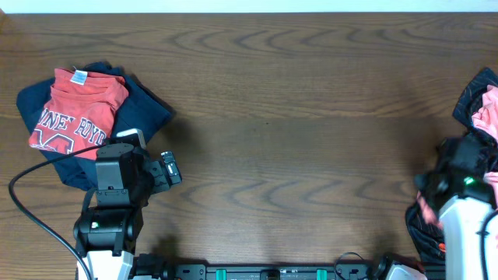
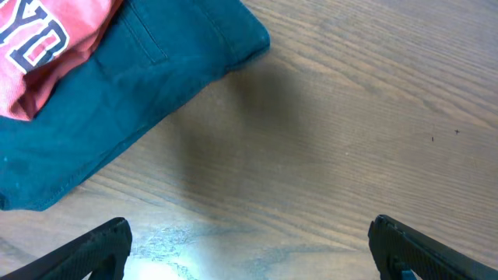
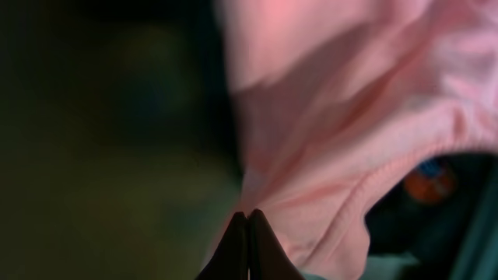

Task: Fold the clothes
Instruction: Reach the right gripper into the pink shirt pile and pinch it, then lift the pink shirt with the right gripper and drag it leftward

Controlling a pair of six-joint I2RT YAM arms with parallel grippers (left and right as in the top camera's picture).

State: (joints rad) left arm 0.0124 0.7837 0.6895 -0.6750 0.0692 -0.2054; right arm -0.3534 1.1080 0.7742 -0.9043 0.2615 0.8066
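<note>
Overhead, a red shirt is seen folded on a navy garment at left, a pink garment heaped at right. Left wrist: the left gripper is spread wide, empty. Right wrist: the right gripper is closed against the pink garment; any pinch cannot be told.

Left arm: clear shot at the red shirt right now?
Probably yes. The left gripper is open over bare table beside the navy garment, and the red shirt lies on top of it, uncovered.
</note>
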